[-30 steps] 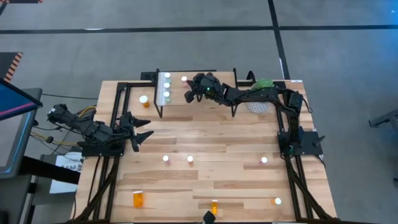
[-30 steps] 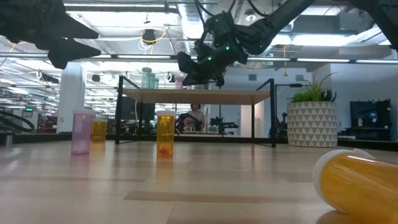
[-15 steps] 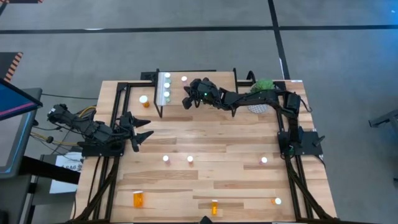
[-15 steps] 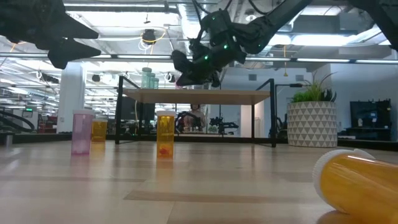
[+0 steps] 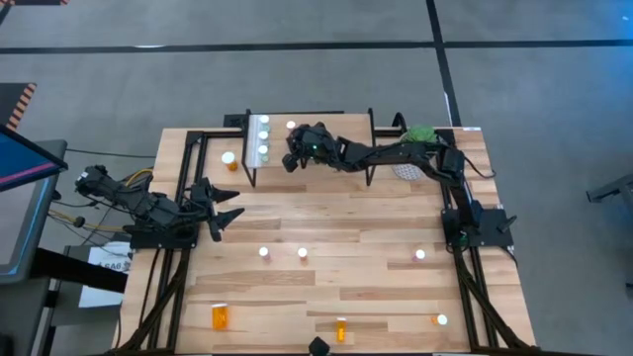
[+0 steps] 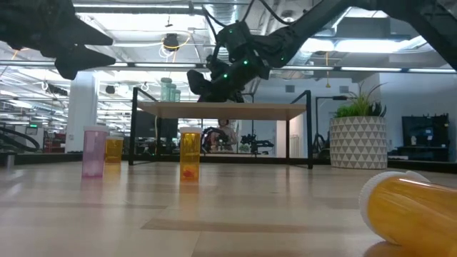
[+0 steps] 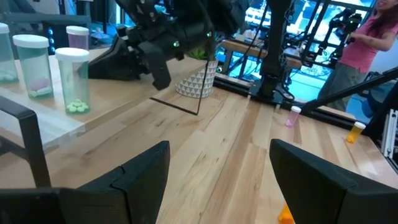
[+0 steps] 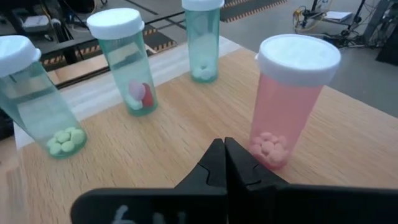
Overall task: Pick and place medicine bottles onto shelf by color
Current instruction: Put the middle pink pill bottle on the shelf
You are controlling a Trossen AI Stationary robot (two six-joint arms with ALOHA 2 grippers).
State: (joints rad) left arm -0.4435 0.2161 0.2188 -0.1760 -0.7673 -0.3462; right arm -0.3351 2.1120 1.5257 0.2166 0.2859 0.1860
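Medicine bottles stand in two groups: four on the shelf [image 5: 336, 121] at the far side of the table [image 5: 326, 287], the others scattered over the tabletop. On the shelf's light wood top, three green bottles [image 8: 127, 59] form a row along the left end, and one pink bottle [image 8: 292, 99] stands near them, upright with its white cap on; small pills show at the bottom of each.

The right arm reaches from its base at the table's right edge, stretched long and nearly level across the back of the table, with its wrist over the shelf. The right gripper [image 5: 294, 156] hovers just above the shelf top, close to the pink bottle, its two dark fingers pressed together and holding nothing. In the low view it hangs above the shelf's plank, tilted downward.

The left arm is folded at the table's left edge, well apart from the shelf. The left gripper [image 5: 226, 218] points toward the table's middle with its fingers spread wide and nothing between them.

On the tabletop, an orange bottle [image 5: 228, 159] stands left of the shelf. A larger orange bottle [image 5: 220, 316] lies on its side near the front left. A potted plant [image 5: 415, 138] sits at the back right.
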